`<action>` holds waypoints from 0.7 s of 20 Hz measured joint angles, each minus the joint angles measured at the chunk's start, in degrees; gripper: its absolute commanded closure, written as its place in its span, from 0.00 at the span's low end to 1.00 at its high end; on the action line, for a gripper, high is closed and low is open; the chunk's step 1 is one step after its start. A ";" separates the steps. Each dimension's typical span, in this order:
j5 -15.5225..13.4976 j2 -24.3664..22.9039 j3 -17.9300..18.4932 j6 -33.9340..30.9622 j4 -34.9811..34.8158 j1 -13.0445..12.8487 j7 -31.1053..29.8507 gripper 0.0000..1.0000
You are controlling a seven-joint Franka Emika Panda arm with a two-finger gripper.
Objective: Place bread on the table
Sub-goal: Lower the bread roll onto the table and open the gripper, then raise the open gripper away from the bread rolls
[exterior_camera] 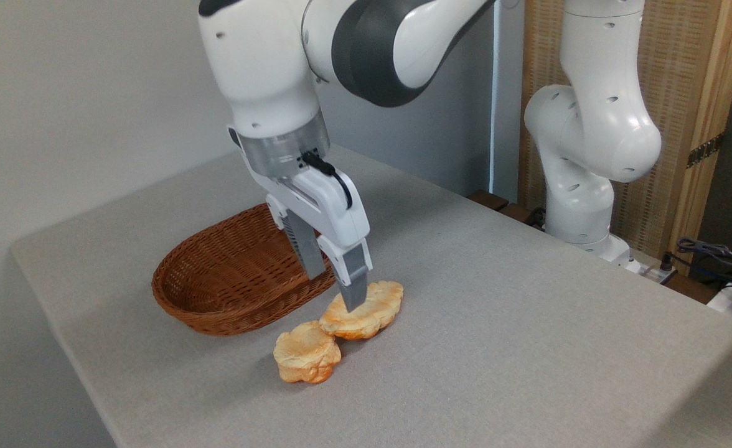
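Note:
The bread (pixel 375 308), a golden-brown ridged oval loaf, lies on the grey table (pixel 503 323) just in front of the wicker basket (pixel 229 277). My gripper (pixel 335 291) hangs over the loaf's left half, pointing down. Its fingers are spread apart. The near finger (pixel 355 289) covers part of the loaf's top, and the far finger stands behind it, in front of the basket's rim. I cannot make out whether the fingers touch the loaf. The basket has nothing in it.
A smaller round flower-shaped bun (pixel 307 353) lies on the table, touching the loaf's left end. The arm's white base (pixel 584 205) stands beyond the table's far right edge, with cables (pixel 714 255) beside it. Bare cloth stretches to the right and front.

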 measured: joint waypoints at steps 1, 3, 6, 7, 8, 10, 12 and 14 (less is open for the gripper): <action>0.00 -0.11 0.00 0.54 0.67 0.00 0.00 0.00; 0.00 -0.35 -0.04 1.80 1.79 -0.01 0.00 0.00; 0.00 -0.54 -0.12 5.10 3.00 -0.04 0.00 0.00; 0.00 -0.54 -0.10 5.88 3.19 -0.04 0.00 0.00; 0.00 -0.54 -0.07 6.20 3.25 -0.03 0.00 0.00; 0.00 -0.53 0.11 6.27 3.25 0.01 0.00 0.00; 0.00 -0.53 0.26 6.27 3.25 0.03 0.00 0.00; 0.00 -0.53 0.42 6.27 3.25 0.03 -0.01 0.00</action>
